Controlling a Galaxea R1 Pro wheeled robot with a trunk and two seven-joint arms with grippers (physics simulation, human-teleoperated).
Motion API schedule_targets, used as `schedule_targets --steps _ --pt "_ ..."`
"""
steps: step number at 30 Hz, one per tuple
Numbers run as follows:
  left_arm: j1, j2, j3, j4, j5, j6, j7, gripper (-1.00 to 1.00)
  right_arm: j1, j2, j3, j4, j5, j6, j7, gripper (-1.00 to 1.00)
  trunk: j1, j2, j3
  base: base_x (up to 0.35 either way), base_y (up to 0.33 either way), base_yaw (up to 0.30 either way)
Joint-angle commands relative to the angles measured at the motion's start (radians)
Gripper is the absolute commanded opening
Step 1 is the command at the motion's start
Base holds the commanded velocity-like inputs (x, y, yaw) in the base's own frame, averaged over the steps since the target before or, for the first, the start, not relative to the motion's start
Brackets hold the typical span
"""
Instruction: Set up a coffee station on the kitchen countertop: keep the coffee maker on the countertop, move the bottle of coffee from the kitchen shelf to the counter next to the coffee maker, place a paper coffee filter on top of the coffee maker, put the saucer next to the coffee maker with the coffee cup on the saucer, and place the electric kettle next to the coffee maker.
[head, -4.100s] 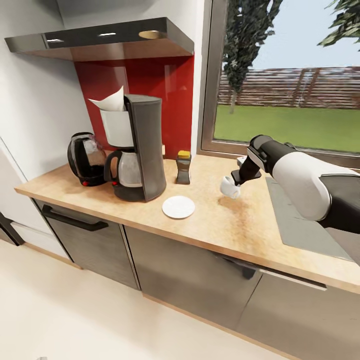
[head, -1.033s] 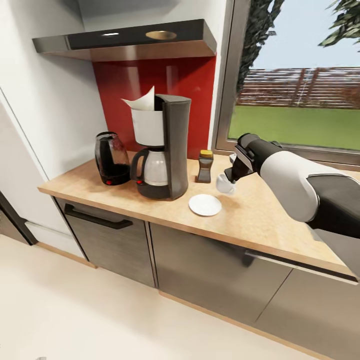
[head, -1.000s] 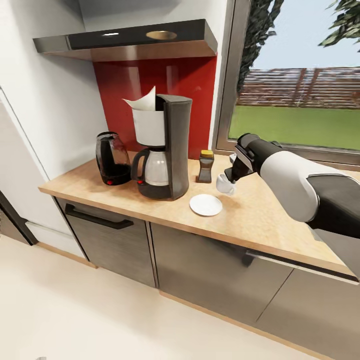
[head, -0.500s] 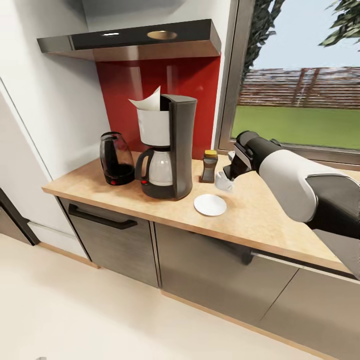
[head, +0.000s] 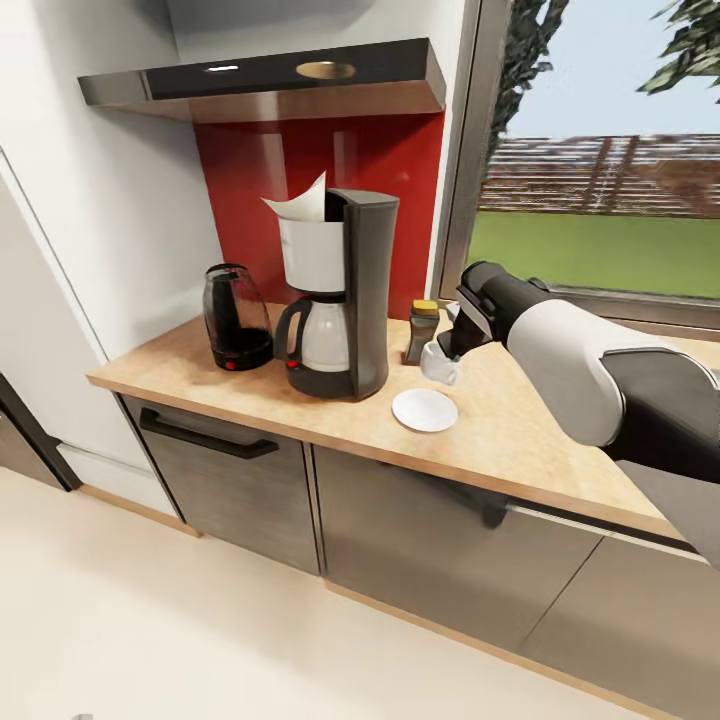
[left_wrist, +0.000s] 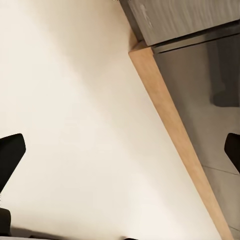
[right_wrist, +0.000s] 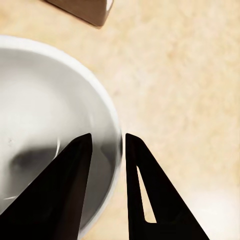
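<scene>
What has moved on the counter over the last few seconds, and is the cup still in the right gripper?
The right gripper, still shut on the coffee cup, has carried it along the countertop toward the coffee maker, so it now hangs by the bottle of coffee, just behind the saucer. The camera also shifted. Kettle, filter, bottle and saucer stayed put.

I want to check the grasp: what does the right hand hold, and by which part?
The right hand holds the white cup by its rim, one finger inside and one outside.
</scene>
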Motion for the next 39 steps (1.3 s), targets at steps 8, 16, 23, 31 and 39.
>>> schedule_targets --steps 8,16,23,31,39 --pt "-0.001 0.000 0.008 0.000 -0.002 0.010 -0.004 1.00 0.000 0.001 0.003 0.026 0.011 0.003 0.009 -1.00 0.000 0.000 -0.001 -0.021 0.007 0.000" --pt "0.000 0.000 0.008 0.000 -0.002 0.010 -0.004 1.00 0.000 0.014 0.002 0.031 0.011 0.004 0.009 -1.00 0.000 0.000 -0.001 -0.082 0.023 0.000" --pt "-0.001 0.000 0.008 0.000 -0.002 0.010 -0.004 1.00 0.000 0.023 0.003 0.044 0.011 0.003 0.009 -1.00 0.000 0.000 -0.001 -0.006 0.038 0.000" --pt "-0.001 0.000 0.008 0.000 -0.002 0.010 -0.004 1.00 0.000 0.023 0.002 0.049 0.011 0.004 0.009 -1.00 0.000 0.000 -0.001 0.000 0.040 0.000" --pt "-0.001 0.000 0.008 0.000 -0.002 0.010 -0.004 1.00 0.000 0.024 0.002 0.075 0.011 0.005 -0.070 -1.00 0.000 0.000 -0.001 0.000 0.001 0.000"
